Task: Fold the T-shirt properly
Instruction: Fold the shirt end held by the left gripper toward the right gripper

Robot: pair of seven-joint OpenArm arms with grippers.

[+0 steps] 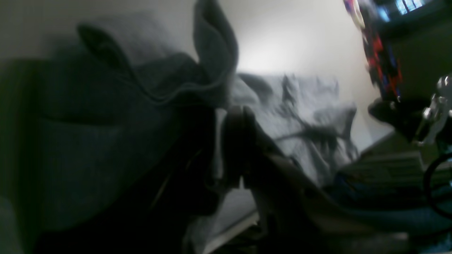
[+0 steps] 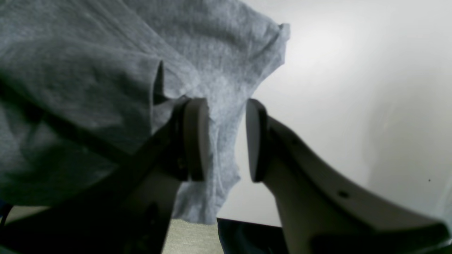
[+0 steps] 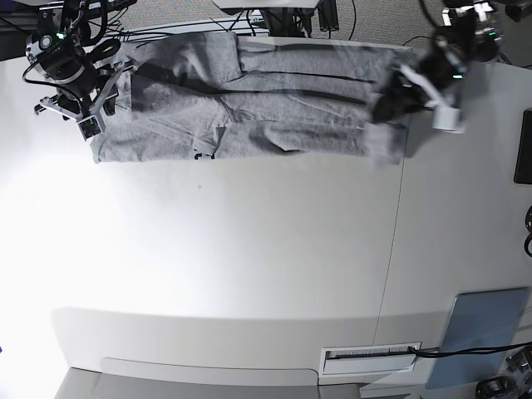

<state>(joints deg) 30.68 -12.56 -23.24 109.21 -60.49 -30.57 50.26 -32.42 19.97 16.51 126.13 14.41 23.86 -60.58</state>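
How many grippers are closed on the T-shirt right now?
1. The left gripper is shut on the T-shirt at its end on the base view's right; the right gripper stands part open above the opposite edge.

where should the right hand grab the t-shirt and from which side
Grip the loose corner edge of the T-shirt lying below the open right hand, coming in from the table's outer end. That edge is thin, free, and lies right below the pads.
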